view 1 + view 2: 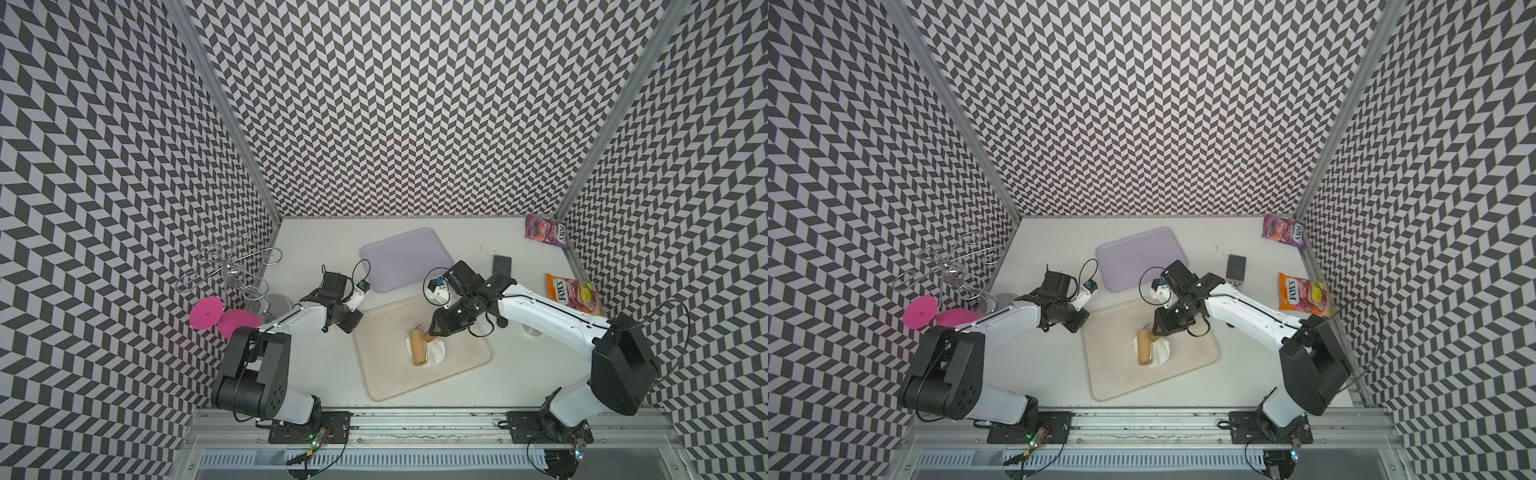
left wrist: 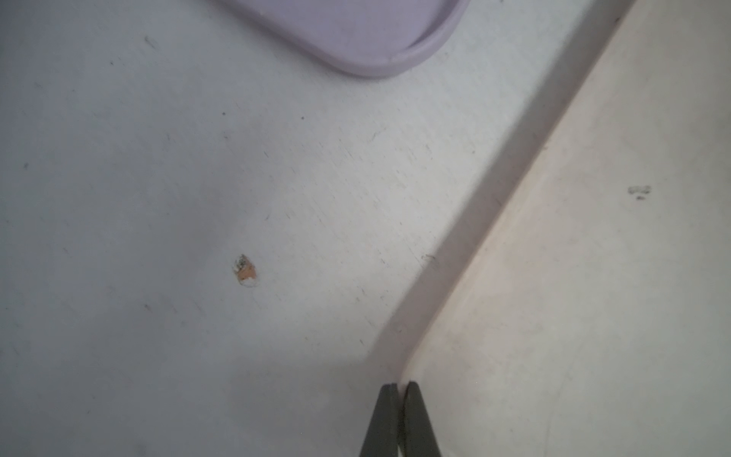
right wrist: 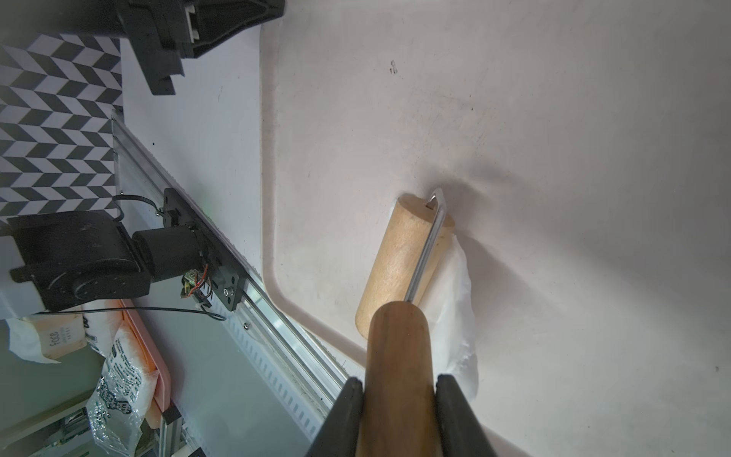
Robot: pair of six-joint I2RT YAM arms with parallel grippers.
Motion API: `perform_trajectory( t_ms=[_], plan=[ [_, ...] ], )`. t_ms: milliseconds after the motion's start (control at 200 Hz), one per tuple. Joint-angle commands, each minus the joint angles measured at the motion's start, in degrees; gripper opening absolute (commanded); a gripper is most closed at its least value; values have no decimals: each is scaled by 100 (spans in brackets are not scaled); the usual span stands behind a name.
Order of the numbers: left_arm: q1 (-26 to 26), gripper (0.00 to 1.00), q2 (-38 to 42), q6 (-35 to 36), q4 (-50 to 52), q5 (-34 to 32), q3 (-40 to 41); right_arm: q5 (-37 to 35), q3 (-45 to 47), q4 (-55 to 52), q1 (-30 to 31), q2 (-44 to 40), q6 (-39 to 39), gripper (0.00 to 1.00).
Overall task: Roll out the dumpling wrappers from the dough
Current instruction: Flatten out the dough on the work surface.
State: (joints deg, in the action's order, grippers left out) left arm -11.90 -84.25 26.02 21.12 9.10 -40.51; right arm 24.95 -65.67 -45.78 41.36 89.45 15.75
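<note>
A wooden roller (image 1: pixel 419 348) (image 1: pixel 1146 347) lies on the beige board (image 1: pixel 457 365), its drum (image 3: pixel 395 261) resting on the white dough (image 1: pixel 437 354) (image 3: pixel 455 300). The dough is a thin ragged sheet, partly hidden under the drum. My right gripper (image 1: pixel 430 333) (image 3: pixel 399 382) is shut on the roller's wooden handle (image 3: pixel 397 348). Both of its fingers press on the handle's sides. My left gripper (image 1: pixel 349 330) (image 2: pixel 400 385) is shut on the board's rim, with its tips at the board's far left corner (image 2: pixel 593 277). No dumpling wrappers are in view.
A lilac tray (image 1: pixel 405 257) (image 2: pixel 356 39) lies behind the board. Two candy bags (image 1: pixel 546 230) (image 1: pixel 573 293) and a small dark block (image 1: pixel 502 264) sit at the right. A wire rack (image 1: pixel 232 270) and pink discs (image 1: pixel 205 311) stand at the left. A metal rail (image 1: pixel 415 419) runs along the front edge.
</note>
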Motion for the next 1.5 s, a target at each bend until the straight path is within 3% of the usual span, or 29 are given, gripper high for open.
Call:
perform_trajectory(
  t_ms=[0,356,576,921,1492],
  plan=[
    [-49,0,49,17,77,61,50,-698,37,184,138,263,69,0],
    [-50,0,42,17,85,72,42,-874,-98,358,481,715,119,0],
    [-49,0,31,17,94,94,32,-1354,-412,97,670,1055,25,0],
    [-54,0,49,28,102,105,34,-395,-471,606,667,1086,38,0],
    [-49,0,52,26,85,110,50,193,-479,919,504,1488,171,0]
  ],
)
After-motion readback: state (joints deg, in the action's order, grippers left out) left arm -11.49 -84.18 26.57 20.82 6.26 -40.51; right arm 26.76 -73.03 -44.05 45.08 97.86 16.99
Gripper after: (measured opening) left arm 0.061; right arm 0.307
